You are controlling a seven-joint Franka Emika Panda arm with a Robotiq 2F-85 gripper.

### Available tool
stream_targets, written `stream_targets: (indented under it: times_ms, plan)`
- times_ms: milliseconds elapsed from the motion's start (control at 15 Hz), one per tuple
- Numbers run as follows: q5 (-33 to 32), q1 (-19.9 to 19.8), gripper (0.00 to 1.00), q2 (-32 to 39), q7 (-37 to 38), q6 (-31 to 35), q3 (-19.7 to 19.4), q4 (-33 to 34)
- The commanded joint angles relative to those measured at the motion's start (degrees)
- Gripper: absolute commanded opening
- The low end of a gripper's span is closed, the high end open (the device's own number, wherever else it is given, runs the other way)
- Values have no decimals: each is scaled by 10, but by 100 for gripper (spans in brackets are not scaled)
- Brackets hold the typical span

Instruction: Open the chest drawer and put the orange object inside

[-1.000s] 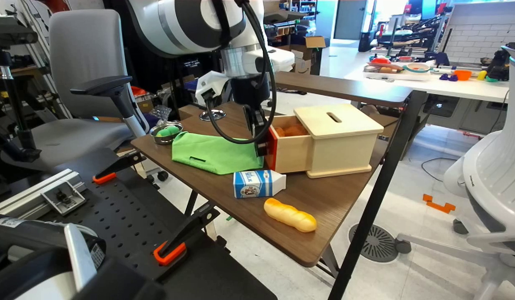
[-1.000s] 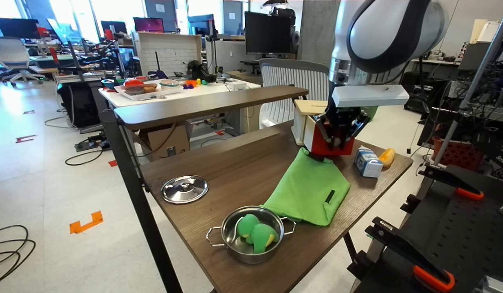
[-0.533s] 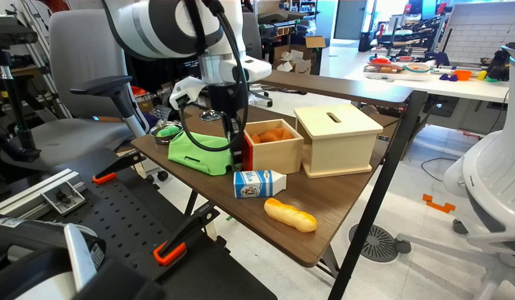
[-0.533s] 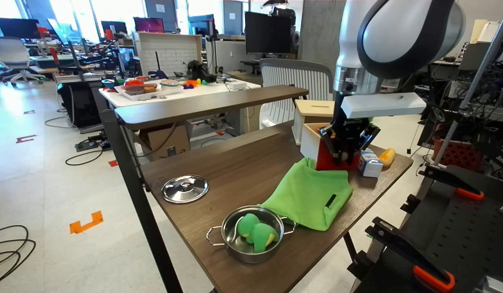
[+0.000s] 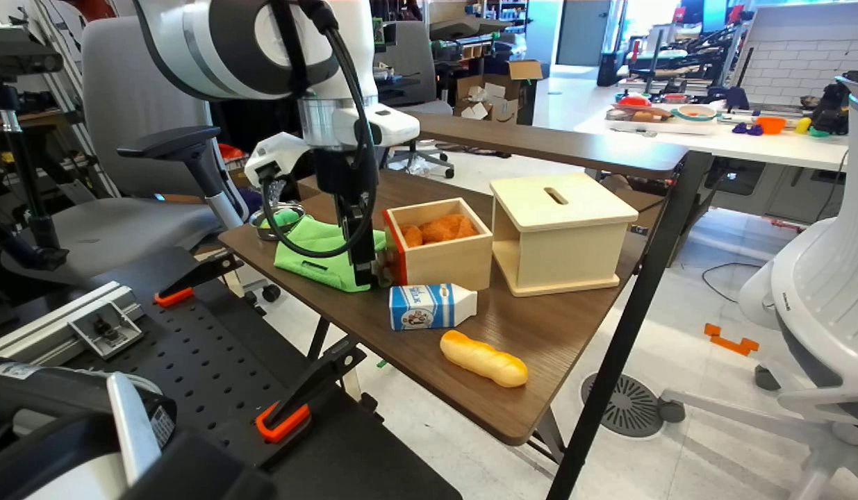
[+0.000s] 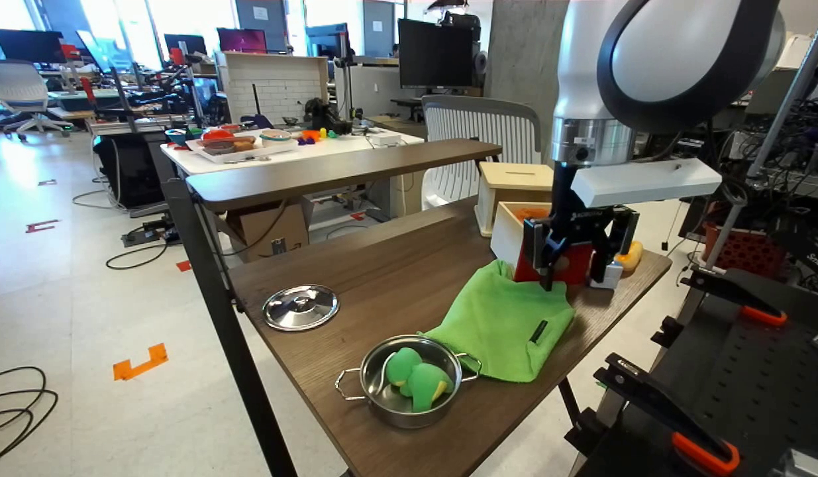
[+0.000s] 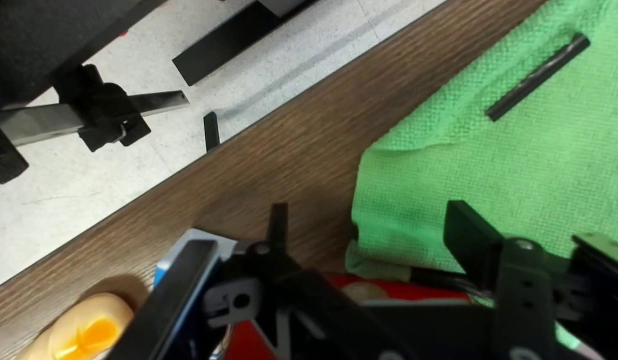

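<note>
Opening step, judged complete: the red-fronted drawer (image 5: 449, 262) stands on the bench (image 6: 395, 278), apparently clear of the light-wood chest (image 5: 571, 253). The hand (image 6: 572, 282), spread wide and grasping nothing, hangs before the drawer front. Next, it must presumably rise and reach past the milk carton (image 5: 429, 307) for the toy bread roll (image 5: 483, 358), taken here as the orange object, lying near the carton on the bench. Contents: in the drawer, fuzzy orange pieces (image 5: 446, 228); in the steel pot (image 6: 409, 419), green toys (image 6: 422, 381)
</note>
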Motion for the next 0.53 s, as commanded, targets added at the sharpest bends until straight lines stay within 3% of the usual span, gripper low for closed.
stream_targets:
  times_ms: [0, 267, 467]
  plan:
    - [8, -4, 100, -36, -26, -52, -4, -9]
    - [-30, -11, 100, -89, -33, -126, -35, -13]
    - [-86, -32, 100, -120, -22, -142, -70, -12]
